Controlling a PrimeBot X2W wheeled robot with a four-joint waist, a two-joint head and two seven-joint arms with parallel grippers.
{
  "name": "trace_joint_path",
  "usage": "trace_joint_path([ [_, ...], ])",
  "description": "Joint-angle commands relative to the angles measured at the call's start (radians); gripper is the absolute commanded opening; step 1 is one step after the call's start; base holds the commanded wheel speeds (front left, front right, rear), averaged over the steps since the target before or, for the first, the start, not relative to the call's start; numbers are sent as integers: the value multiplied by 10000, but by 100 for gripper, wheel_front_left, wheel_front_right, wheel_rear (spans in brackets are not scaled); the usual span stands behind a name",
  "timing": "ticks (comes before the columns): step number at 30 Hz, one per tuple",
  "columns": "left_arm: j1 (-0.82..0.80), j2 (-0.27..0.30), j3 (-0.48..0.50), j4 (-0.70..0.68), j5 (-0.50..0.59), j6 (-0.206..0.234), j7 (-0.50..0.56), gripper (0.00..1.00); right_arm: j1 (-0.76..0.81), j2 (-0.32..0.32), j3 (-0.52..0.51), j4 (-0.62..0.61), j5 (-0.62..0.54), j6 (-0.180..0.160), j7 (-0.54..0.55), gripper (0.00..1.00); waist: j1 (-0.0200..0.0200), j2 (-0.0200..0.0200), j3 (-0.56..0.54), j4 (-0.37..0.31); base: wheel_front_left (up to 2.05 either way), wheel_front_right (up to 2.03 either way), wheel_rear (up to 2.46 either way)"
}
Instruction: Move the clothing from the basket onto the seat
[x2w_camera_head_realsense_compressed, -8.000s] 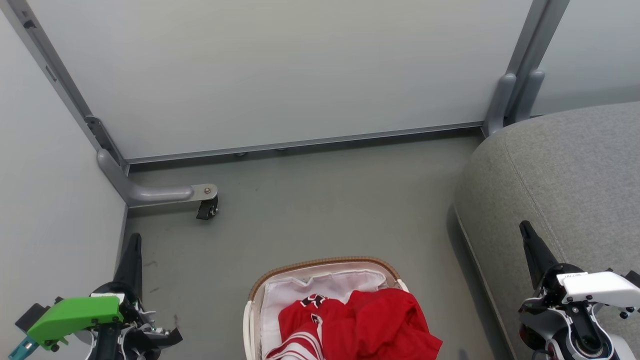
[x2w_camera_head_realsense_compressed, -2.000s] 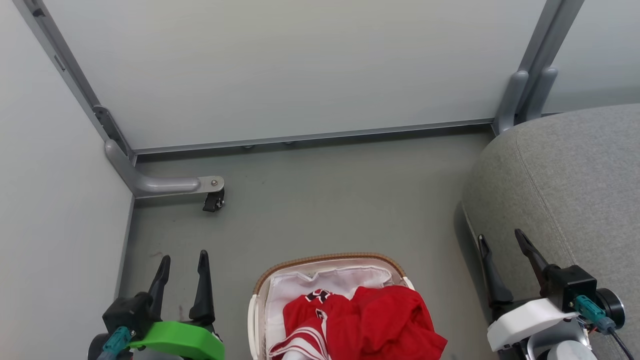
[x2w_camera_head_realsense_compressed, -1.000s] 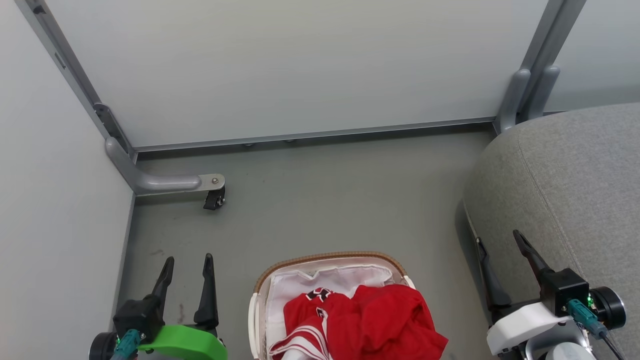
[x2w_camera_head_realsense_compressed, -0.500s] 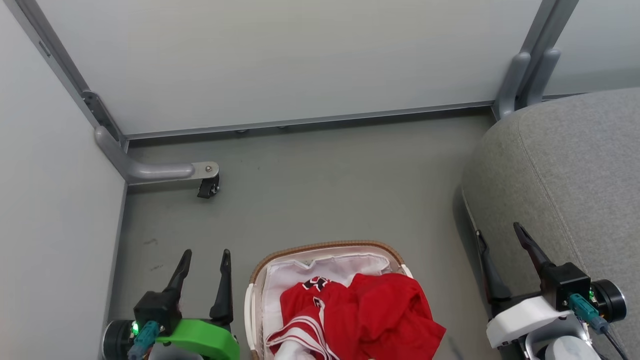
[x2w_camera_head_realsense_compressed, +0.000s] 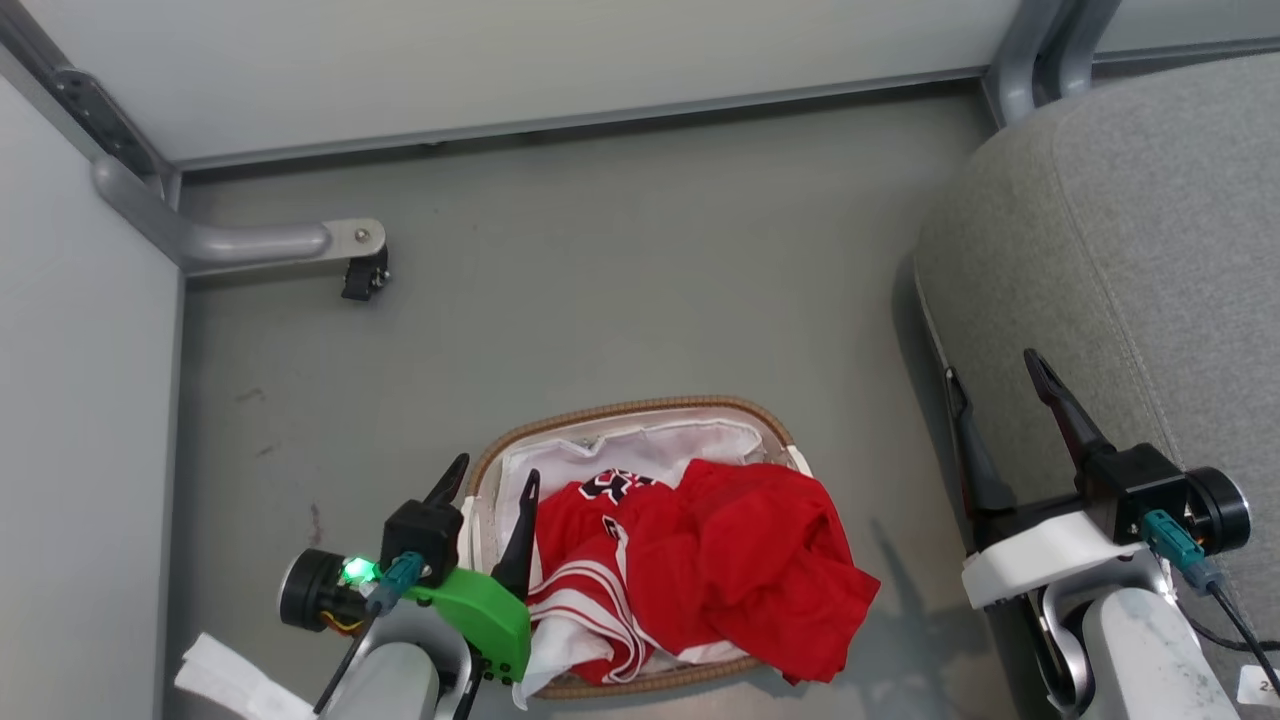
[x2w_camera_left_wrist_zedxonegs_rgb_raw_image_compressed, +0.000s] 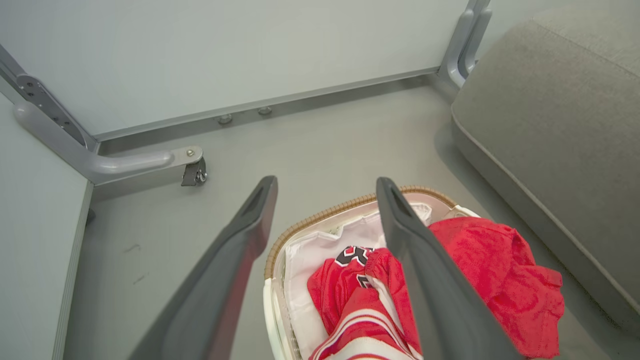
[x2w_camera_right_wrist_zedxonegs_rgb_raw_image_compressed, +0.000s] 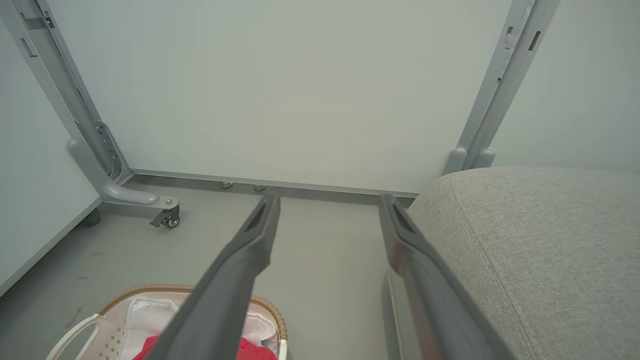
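Grey floor (x2w_camera_head_realsense_compressed: 620, 280) and plain white walls make a bare corner. The basket (x2w_camera_head_realsense_compressed: 640, 408) stands on that floor near the big grey seat (x2w_camera_head_realsense_compressed: 1150, 250), so the trip across looks short. All the clothing (x2w_camera_head_realsense_compressed: 740, 560) is in the basket, none on the seat yet. It is bright red and lies in a crumpled heap on the white liner (x2w_camera_head_realsense_compressed: 640, 450). One piece has white stripes and black numbers, and a plain red fold hangs over the rim on the seat side. It looks soft and floppy. The left gripper (x2w_camera_head_realsense_compressed: 497, 466) hangs over the basket's left edge with its fingers spread and nothing between them, one finger by the rim and one above the red cloth, likely getting ready to reach in. The right gripper (x2w_camera_head_realsense_compressed: 990, 362) waits by the seat's edge, fingers wide apart and empty.
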Motion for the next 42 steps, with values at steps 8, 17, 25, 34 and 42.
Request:
trace_joint_path([
  [8, -1714, 66, -1432, 2647, 150, -38, 7, 100, -840, -40, 255, -152, 228, 0, -49, 100, 0, -1, 2239, -767, 0, 0, 0],
  [17, -2895, 78, -3053, 5000, -507, -39, 71, 100, -1332, -38, 633, -210, 480, 0, -49, 100, 0, -1, 3417, -1157, 0, 0, 0],
  [25, -3623, 156, -3835, 6062, -675, -40, 263, 100, -1620, -37, 1016, -281, 679, 0, -49, 100, 0, -1, 4114, -1338, 0, 0, 0],
  [34, -4113, 314, -3985, 6628, -693, 68, 1073, 100, -1761, -37, 1323, -290, 856, 0, -49, 100, 0, -1, 4505, -1601, 0, 0, 0],
  [42, -4042, 285, -3893, 6743, -981, 128, 1324, 0, -1687, -37, 1364, -172, 946, 0, -49, 100, 0, -1, 4310, -1748, 0, 0, 0],
])
